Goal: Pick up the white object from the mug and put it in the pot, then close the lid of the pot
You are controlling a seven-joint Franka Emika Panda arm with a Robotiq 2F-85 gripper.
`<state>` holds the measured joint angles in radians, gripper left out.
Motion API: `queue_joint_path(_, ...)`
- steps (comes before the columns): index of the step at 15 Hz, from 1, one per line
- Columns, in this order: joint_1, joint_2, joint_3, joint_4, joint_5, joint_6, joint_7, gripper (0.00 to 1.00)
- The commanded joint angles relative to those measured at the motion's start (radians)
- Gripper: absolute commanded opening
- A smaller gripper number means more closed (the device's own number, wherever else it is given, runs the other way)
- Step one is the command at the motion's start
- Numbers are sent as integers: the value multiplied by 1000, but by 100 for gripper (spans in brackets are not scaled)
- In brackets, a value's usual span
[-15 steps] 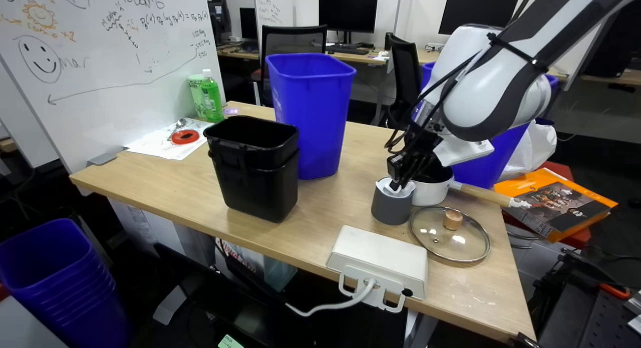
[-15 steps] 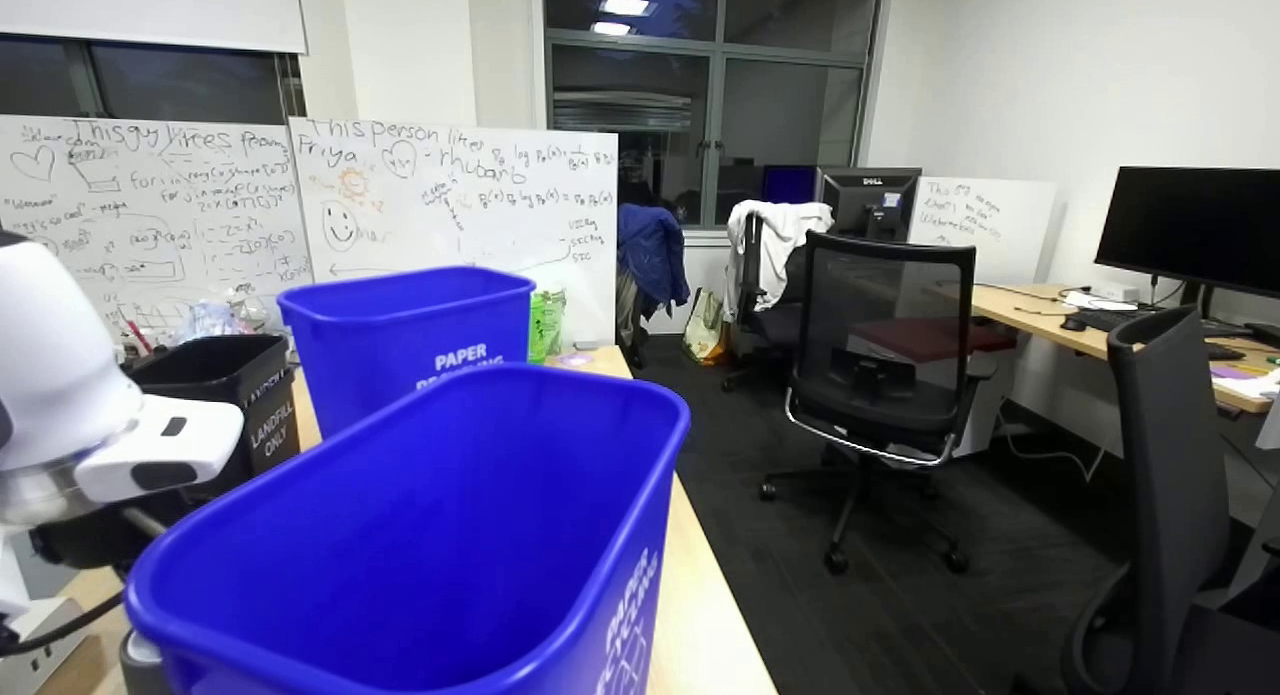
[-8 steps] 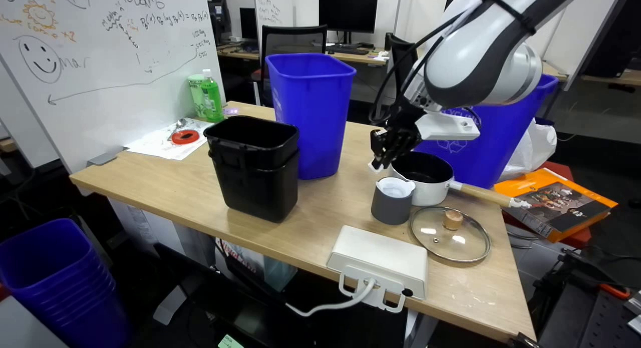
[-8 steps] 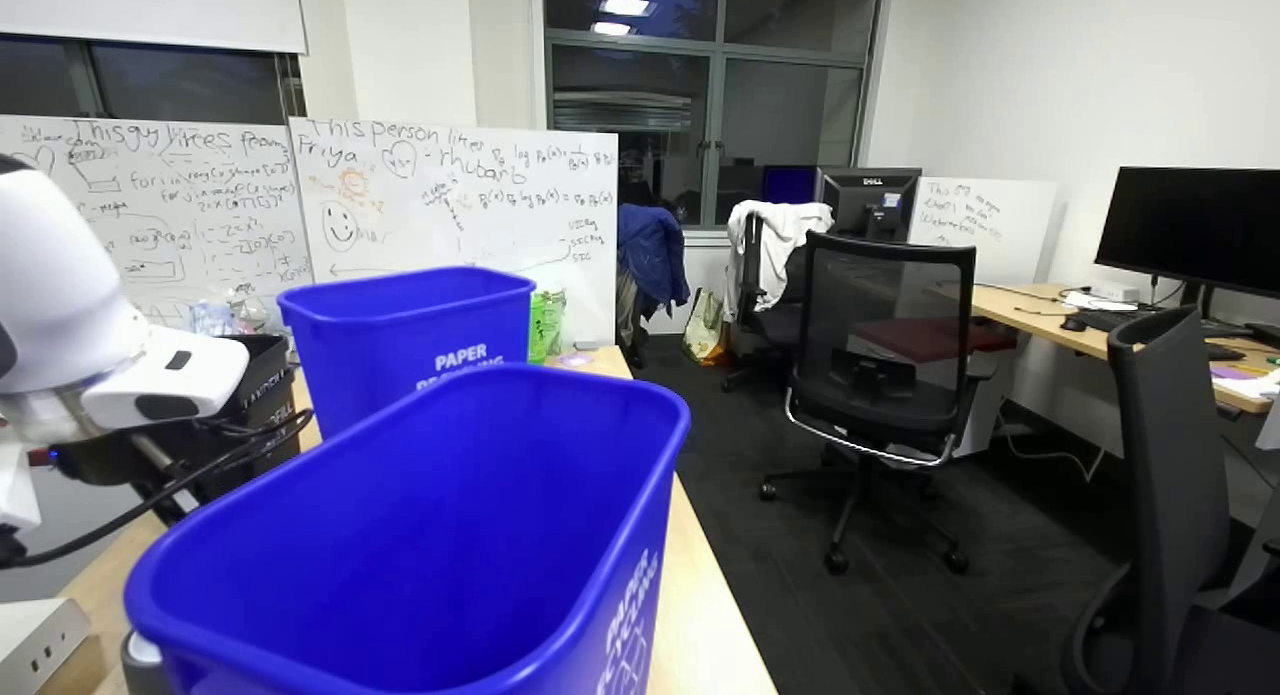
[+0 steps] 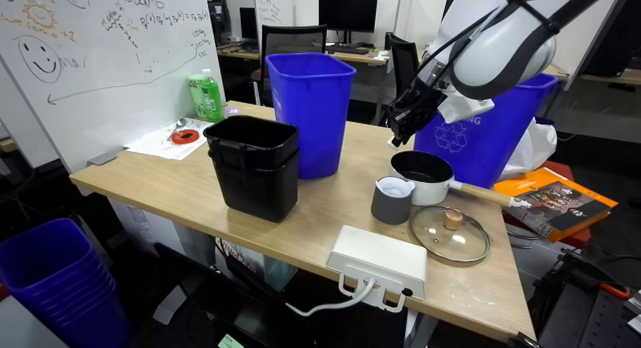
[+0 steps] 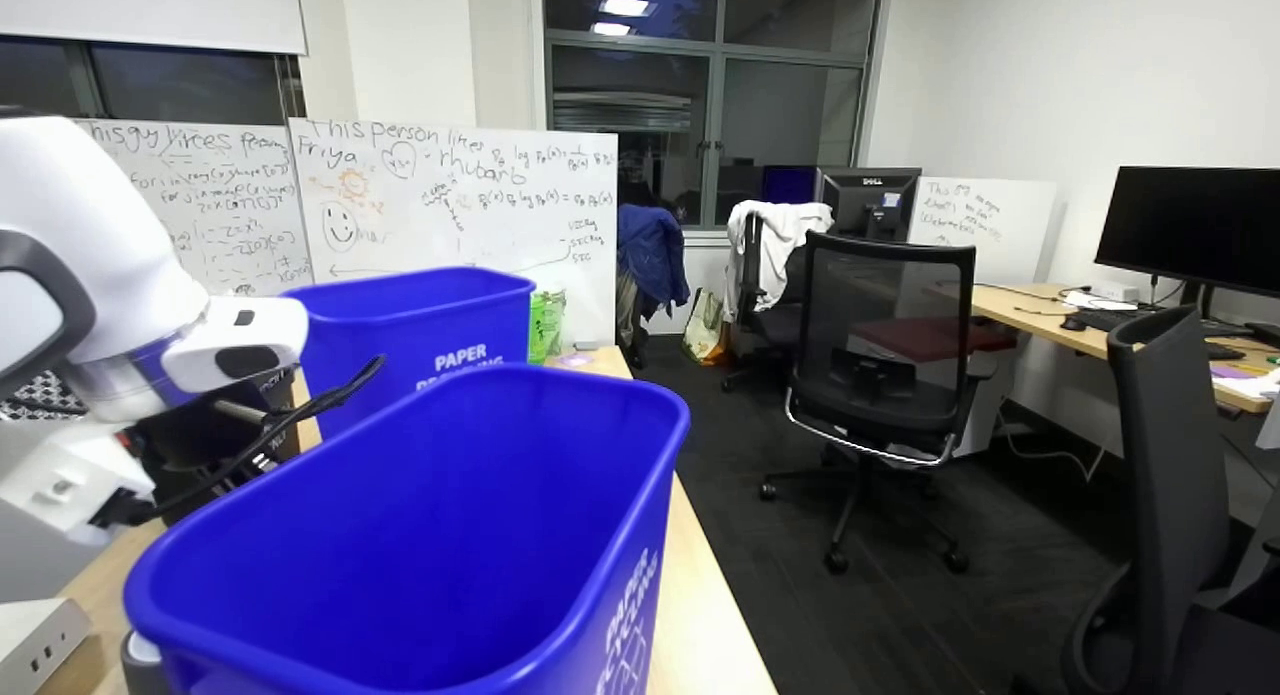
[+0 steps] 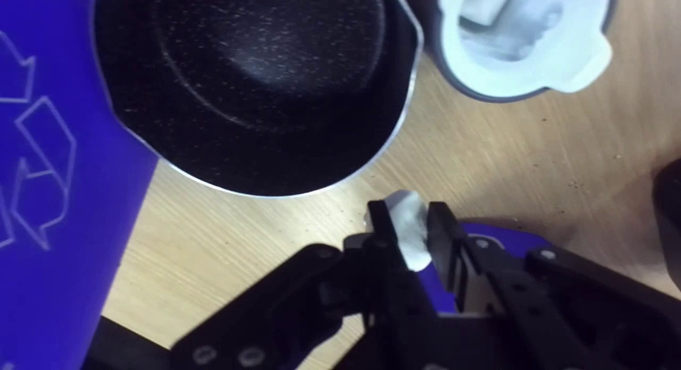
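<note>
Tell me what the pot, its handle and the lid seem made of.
Pot: probably coated metal; smooth white outside, speckled black inside, thin bright edge in the wrist view.
Handle: likely wood, by its tan colour, though no grain is clear.
Lid: apparently glass, since the table shows through and it catches glints; shiny edge looks metal, tan knob wooden.
</note>
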<state>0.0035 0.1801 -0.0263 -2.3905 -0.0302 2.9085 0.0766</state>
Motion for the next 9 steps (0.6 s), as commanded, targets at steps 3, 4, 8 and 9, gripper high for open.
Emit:
queue_joint_path(3, 35, -54, -92, -59, -209, -67, 85, 6)
queue_joint_path(4, 37, -61, -96, -69, -235, -77, 102, 6)
queue_joint_path(8, 39, -86, -92, -98, -308, -119, 150, 47)
queue_joint_path(9, 39, -90, -92, -102, -331, -126, 167, 50)
